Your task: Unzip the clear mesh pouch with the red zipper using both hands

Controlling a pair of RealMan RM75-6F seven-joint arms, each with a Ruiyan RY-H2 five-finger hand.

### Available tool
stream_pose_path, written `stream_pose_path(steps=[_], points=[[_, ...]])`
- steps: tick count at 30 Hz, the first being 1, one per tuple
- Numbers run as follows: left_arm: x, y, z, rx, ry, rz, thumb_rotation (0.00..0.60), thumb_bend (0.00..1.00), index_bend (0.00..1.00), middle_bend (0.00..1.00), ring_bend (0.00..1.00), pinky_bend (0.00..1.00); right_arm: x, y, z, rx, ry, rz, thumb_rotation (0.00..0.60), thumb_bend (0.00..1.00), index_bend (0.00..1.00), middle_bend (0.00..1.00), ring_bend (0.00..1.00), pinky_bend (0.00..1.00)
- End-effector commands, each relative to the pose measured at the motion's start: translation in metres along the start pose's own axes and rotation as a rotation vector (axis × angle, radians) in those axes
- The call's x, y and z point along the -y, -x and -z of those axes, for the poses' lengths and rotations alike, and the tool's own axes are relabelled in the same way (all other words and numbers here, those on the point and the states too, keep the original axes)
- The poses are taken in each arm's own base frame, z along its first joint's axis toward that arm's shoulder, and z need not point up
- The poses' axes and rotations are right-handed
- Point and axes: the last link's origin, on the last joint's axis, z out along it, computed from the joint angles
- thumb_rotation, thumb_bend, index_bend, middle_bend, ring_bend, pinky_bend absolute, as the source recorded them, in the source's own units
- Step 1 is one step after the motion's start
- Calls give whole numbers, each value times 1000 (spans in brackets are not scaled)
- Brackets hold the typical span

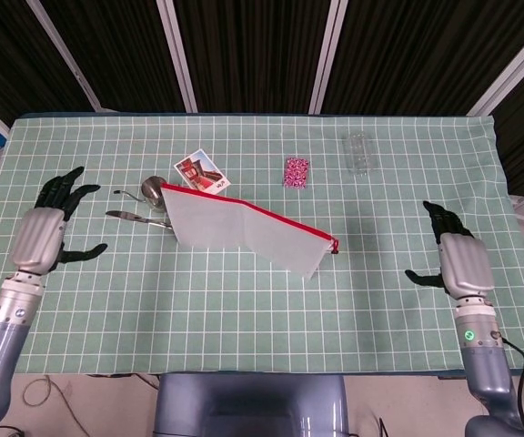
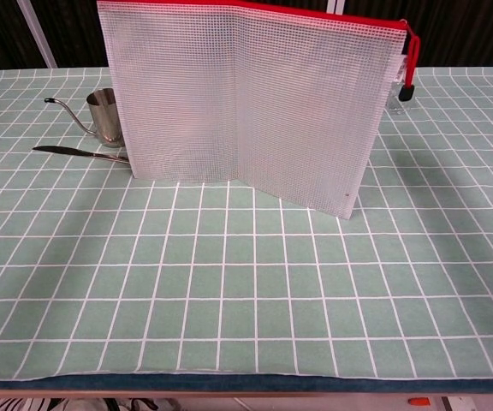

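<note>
Our left hand point(image 1: 45, 238) and right hand point(image 1: 462, 262) hover empty, fingers spread, at opposite table edges. Between them the clear mesh pouch point(image 2: 238, 103) stands folded on the green grid cloth point(image 1: 244, 309), its red zipper point(image 1: 253, 210) along the top, beside a steel pitcher point(image 2: 108, 116) and knife point(image 2: 80, 153).

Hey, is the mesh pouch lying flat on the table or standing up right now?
Standing up. The mesh pouch rests on its bottom edge, bent into a shallow V, red zipper along the top. Neither hand touches it.
</note>
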Motion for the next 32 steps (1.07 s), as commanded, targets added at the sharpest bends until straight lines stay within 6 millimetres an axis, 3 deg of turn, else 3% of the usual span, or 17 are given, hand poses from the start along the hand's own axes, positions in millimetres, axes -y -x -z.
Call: stream_pose_path(steps=[1, 8, 14, 21, 32], points=[[26, -3, 25, 2, -17, -43, 600, 106, 164, 0, 0, 0, -22, 2, 16, 1, 15, 16, 600, 158, 0, 100, 99, 280], [59, 1, 69, 20, -33, -91, 600, 106, 148, 0, 0, 0, -57, 12, 43, 17, 15, 46, 600, 159, 0, 93, 92, 272], [75, 4, 95, 43, -67, -103, 600, 118, 136, 0, 0, 0, -73, 16, 65, 7, -36, 74, 600, 158, 0, 92, 89, 272], [82, 6, 105, 21, -65, -183, 600, 119, 102, 0, 0, 0, -90, 25, 75, -9, -63, 157, 600, 158, 0, 52, 41, 257], [85, 10, 101, 42, -90, -212, 600, 119, 81, 0, 0, 0, -94, 31, 73, -10, -64, 169, 600, 157, 0, 52, 41, 257]])
